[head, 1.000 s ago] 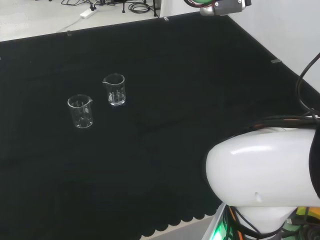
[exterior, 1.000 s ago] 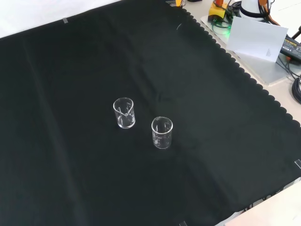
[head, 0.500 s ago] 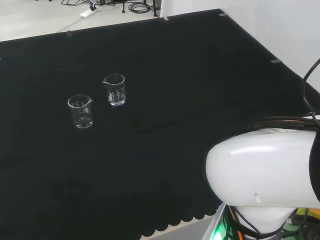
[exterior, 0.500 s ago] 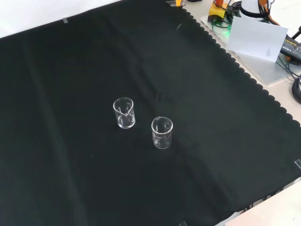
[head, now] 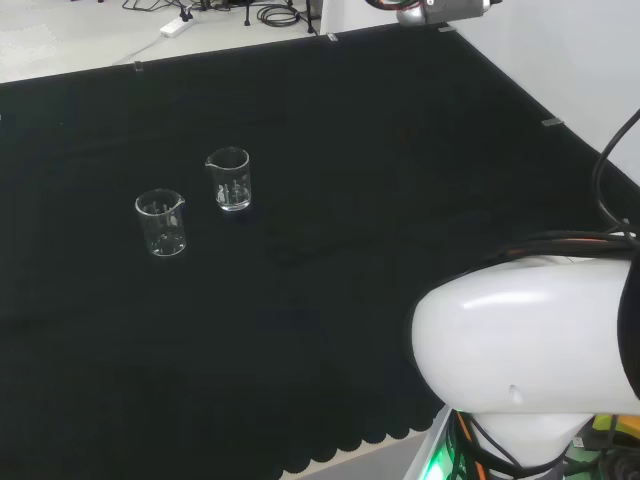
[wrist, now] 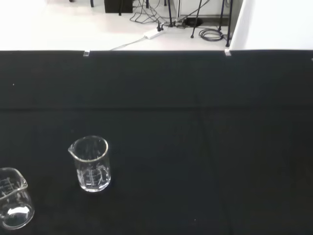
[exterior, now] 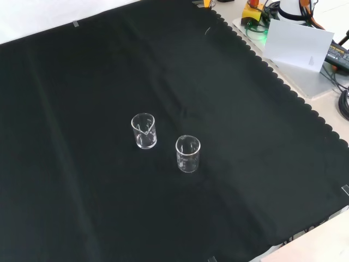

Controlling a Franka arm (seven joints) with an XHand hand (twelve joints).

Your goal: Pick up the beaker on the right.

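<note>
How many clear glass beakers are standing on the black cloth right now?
2. In the head view, one clear glass beaker stands at left, the other clear glass beaker just right of it and farther back. Both are upright, apart, on the black cloth. None seems hidden.

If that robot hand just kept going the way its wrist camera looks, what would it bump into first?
Probably nothing before the black cloth. The nearest beaker stands off to one side of that line, though depth is hard to judge.

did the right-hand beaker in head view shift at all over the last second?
No. In the head view the right-hand beaker sits at the same spot beside the other beaker, same gap between them, and both keep their places on the black cloth in the front view too.
</note>
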